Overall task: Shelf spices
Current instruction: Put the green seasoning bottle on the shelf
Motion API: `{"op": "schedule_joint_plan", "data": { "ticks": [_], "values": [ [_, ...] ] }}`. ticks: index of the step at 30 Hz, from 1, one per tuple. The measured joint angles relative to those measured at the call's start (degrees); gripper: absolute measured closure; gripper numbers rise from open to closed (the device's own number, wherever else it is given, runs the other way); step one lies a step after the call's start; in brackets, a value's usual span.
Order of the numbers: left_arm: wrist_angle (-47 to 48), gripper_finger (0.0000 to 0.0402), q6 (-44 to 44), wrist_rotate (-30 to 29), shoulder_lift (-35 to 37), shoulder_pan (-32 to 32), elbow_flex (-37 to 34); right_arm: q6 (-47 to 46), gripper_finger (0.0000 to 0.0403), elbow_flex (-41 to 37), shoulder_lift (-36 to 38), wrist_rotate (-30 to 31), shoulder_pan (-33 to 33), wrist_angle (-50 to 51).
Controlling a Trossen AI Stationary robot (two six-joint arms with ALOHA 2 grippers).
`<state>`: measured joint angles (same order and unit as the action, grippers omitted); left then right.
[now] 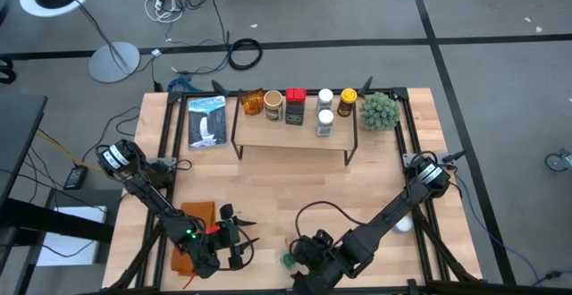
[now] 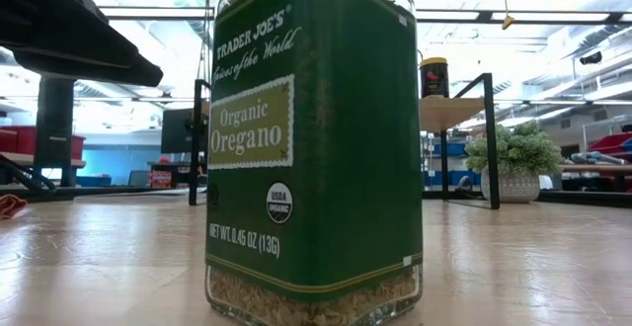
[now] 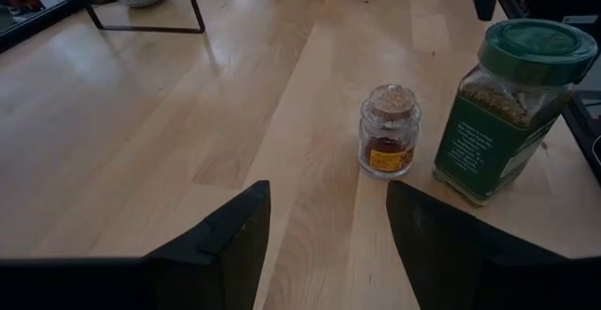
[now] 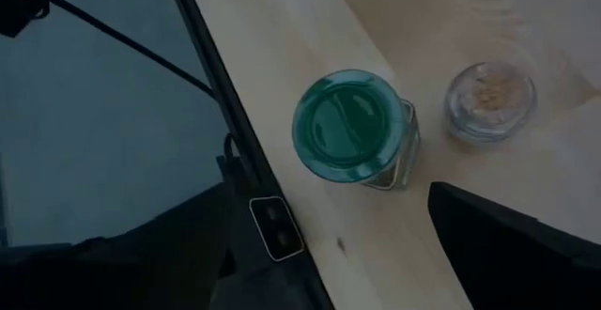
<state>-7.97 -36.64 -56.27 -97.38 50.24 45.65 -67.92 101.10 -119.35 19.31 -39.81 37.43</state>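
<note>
From above, six spices point(image 1: 296, 105) stood on the shelf point(image 1: 290, 134); the oregano jar point(image 1: 289, 260) stood upright at the tabletop's point(image 1: 295, 183) front edge, beside the right gripper point(image 1: 311, 248). The left gripper point(image 3: 329, 230), jaws spread, faced the cork jar point(image 3: 389, 130). The right wrist view showed spread jaws directly above the oregano, nearer.

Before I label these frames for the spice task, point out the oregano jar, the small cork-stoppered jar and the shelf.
oregano jar point(image 3: 498, 113): left wrist view, on its green label.
small cork-stoppered jar point(image 3: 389, 133): left wrist view, on its glass body.
shelf point(image 1: 290, 132): high view, on bare board in front of the jars.
</note>
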Motion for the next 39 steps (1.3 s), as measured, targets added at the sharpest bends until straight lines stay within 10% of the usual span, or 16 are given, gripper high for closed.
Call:
{"op": "schedule_joint_plan", "data": {
  "ticks": [39],
  "values": [
    [0.7, 0.0183, 0.4, 0.9, 0.0, 0.0, 0.0, 17.3, 0.0103, 0.0, -3.9, -1.0, 7.5, 7.4]
  ]
}}
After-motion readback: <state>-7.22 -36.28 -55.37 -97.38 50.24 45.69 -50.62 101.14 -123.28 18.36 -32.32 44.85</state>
